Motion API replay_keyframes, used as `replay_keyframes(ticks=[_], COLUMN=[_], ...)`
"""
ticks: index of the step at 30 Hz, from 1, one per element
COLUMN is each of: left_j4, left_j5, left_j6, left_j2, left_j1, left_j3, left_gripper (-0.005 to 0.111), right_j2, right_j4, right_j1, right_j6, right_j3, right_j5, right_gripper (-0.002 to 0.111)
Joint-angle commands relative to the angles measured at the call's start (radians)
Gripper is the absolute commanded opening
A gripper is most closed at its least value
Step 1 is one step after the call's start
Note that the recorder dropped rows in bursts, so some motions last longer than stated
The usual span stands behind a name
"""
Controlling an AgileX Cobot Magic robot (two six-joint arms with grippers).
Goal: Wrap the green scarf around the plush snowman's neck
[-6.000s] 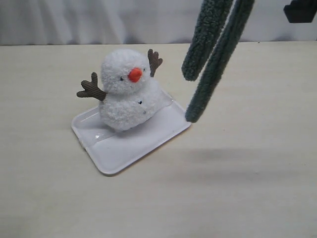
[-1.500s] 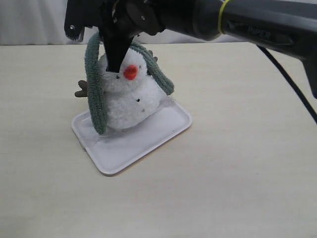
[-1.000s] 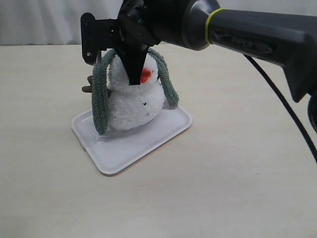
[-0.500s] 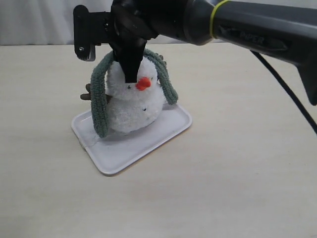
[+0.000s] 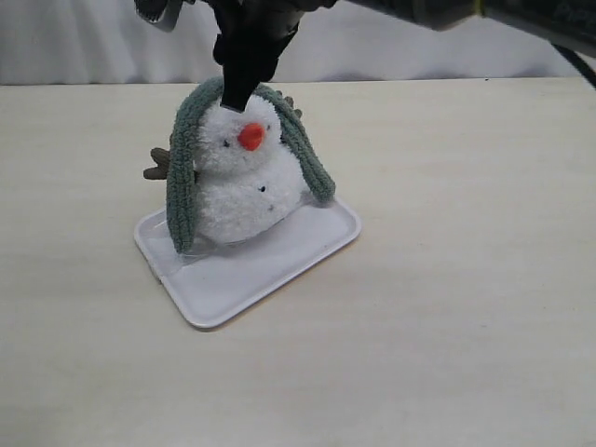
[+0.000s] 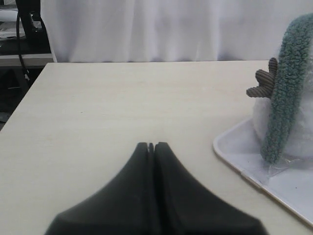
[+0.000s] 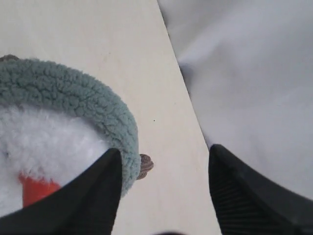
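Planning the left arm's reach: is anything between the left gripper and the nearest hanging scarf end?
Nothing visible does. Only bare table and the tray's low rim lie between the left gripper and the green scarf end beside the plush snowman's twig arm.

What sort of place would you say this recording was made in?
Probably a robotics lab bench: a bare pale tabletop, a plain white curtain as backdrop, and a plush snowman staged on a white tray.

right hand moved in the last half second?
Yes. In the exterior view the right hand lifted away from the tray: its fingertip was by the snowman's nose, now at the scarf over the head.
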Motion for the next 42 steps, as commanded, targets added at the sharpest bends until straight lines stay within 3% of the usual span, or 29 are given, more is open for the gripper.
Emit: replay_keyframes(ticks=[1,6,10,15,19,28,42], left_j4=[-0.002,-0.002,-0.002,-0.002,-0.002,-0.002,-0.002], left_j5=[-0.013,-0.013,-0.013,-0.013,-0.013,-0.013,-0.013], left_j6=[-0.006,-0.006,-0.006,-0.006,-0.006,-0.006,-0.006], left_j2=[-0.003,-0.003,-0.003,-0.003,-0.003,-0.003,-0.003], left_j1=[0.002,0.002,0.002,0.002,0.002,0.002,0.002], left_j3=[0.002,0.002,0.002,0.002,0.002,0.002,0.002], left_gripper=[0.000,0.000,0.000,0.000,0.000,0.000,0.000], right_j2=[-0.013,-0.011,-0.011,-0.002,0.028,0.163,0.229], right_j4=[-0.004,0.001,0.054,0.597,0.829,0.826,0.828], right_j1=[-0.001,-0.006,-0.069,-0.200,-0.238,-0.229,-0.222], right_j6=[0.049,0.154,0.356,0.112,-0.014,-0.006,-0.009], right_j3=[0.003,0.003,0.003,-0.018,-0.044,-0.139,-0.146], right_j5=[-0.003,-0.026,-0.020,-0.009,-0.011,0.054,-0.168], right_gripper=[0.052,0.049,0.027,0.004,0.004,0.004,0.004])
